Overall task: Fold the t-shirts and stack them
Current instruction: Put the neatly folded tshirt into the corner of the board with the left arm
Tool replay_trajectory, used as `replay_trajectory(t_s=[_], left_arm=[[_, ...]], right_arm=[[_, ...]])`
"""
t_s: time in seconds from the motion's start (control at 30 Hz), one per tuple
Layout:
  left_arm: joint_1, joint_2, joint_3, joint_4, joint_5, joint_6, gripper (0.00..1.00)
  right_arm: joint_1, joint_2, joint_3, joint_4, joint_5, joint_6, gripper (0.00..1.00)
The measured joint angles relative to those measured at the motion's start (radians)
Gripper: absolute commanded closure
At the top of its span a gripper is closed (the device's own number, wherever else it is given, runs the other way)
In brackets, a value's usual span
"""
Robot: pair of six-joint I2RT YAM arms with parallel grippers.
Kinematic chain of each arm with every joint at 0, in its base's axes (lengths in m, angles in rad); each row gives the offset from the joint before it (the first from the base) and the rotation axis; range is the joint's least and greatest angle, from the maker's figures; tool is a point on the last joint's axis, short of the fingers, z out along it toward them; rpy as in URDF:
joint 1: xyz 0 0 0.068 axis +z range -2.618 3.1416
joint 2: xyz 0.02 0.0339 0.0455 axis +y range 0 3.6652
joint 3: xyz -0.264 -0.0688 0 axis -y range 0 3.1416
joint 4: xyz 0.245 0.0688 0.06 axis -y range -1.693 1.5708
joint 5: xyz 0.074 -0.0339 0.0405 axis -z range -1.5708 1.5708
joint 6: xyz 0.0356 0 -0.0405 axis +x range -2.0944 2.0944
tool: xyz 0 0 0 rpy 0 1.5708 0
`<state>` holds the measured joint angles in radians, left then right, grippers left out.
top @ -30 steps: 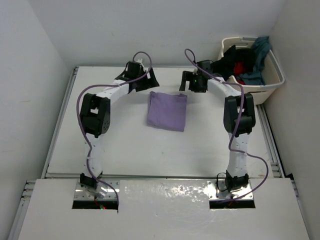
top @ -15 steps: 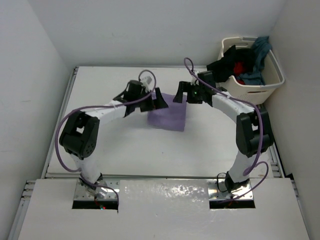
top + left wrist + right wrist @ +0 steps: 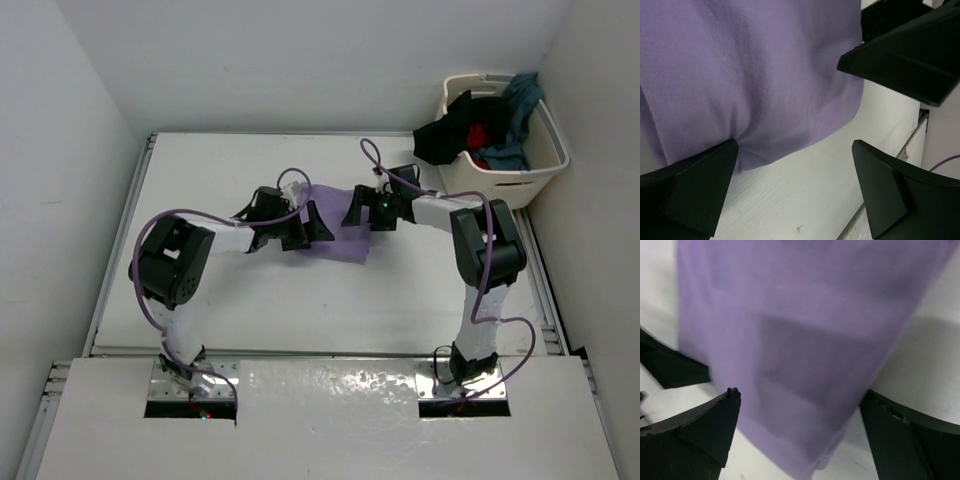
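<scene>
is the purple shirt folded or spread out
Folded: the lavender t-shirt lies as a small compact rectangle, with stacked layers visible in the right wrist view.

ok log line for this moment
left gripper open at lavender t-shirt left edge | right gripper open at its right edge | other t-shirts in basket
</scene>
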<state>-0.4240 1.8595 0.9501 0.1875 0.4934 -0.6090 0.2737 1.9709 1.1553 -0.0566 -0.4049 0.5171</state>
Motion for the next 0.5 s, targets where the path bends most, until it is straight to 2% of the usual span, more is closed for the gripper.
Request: replay_trajectory(t_s=[0.13, 0.27, 0.37, 0.5], left_arm=[[0.000, -0.023, -0.023, 0.006, 0.002, 0.000, 0.00], [0.001, -0.071, -0.013, -0.065, -0.015, 0.018, 0.00], [0.000, -0.094, 0.068, -0.143, -0.047, 0.046, 0.00], [0.002, -0.091, 0.238, -0.161, -0.073, 0.077, 0.00]], right_arm=[[-0.002, 0.024, 0.050, -0.019, -0.005, -0.001, 0.01], [-0.003, 0.024, 0.113, -0.064, 0.005, -0.023, 0.01], [-0.003, 0.023, 0.164, -0.095, 0.016, -0.043, 0.01], [-0.003, 0.016, 0.216, -0.113, 0.029, -0.053, 0.01]])
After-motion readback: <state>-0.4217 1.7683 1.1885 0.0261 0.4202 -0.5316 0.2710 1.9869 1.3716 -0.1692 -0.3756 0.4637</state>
